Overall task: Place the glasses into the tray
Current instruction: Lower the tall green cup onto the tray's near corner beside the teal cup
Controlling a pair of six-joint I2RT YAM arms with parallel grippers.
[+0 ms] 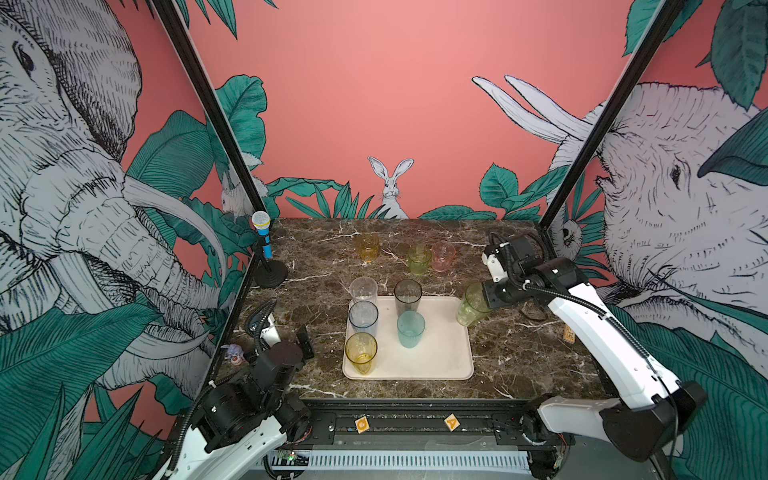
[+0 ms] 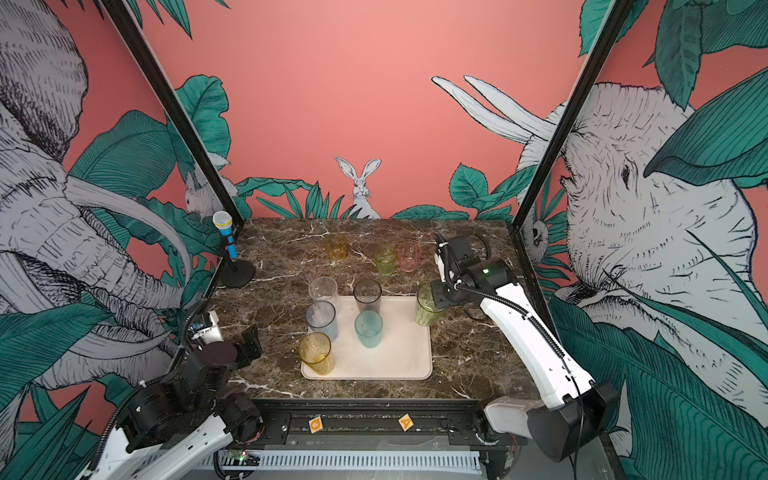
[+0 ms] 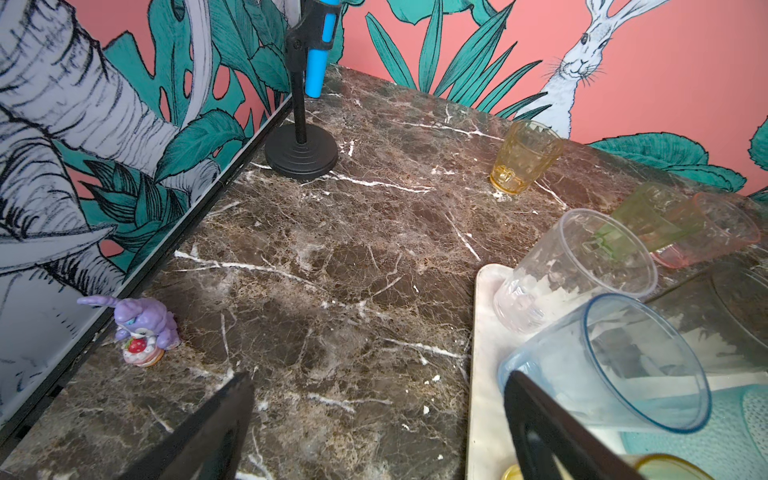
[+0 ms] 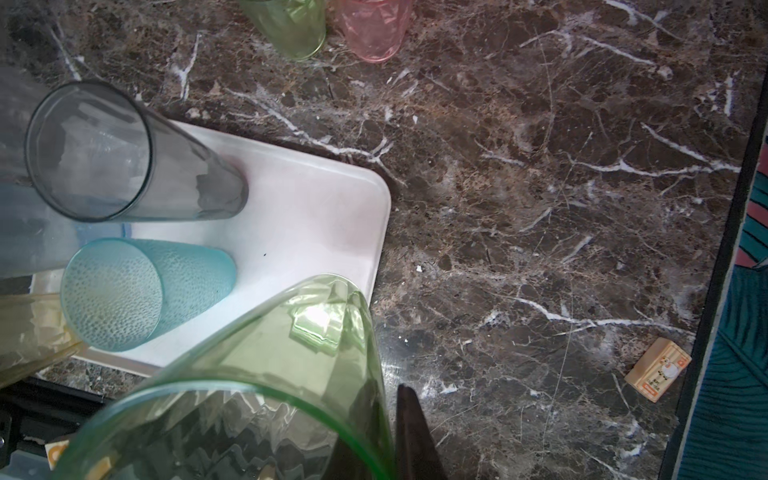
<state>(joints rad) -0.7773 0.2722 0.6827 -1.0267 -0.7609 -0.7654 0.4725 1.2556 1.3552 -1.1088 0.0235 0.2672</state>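
The cream tray [image 1: 440,357] lies mid-table. On it stand clear [image 1: 363,290], blue-grey [image 1: 363,318], yellow [image 1: 360,353], smoky grey [image 1: 408,297] and teal [image 1: 410,329] glasses. My right gripper [image 1: 482,301] is shut on the rim wall of a tall green glass [image 1: 470,305], one finger inside and one outside [image 4: 409,432]; the glass hangs tilted above the tray's far right corner. Short amber [image 1: 369,247], green [image 1: 419,258] and pink [image 1: 443,256] glasses stand on the marble behind. Left of the tray, my left gripper [image 3: 380,378] is open and holds nothing.
A blue-and-yellow toy microphone [image 1: 262,239] on a black stand occupies the far left corner. A purple figurine [image 3: 141,328] sits by the left wall. A small wooden block [image 4: 658,370] lies near the right edge. Black frame posts border both sides.
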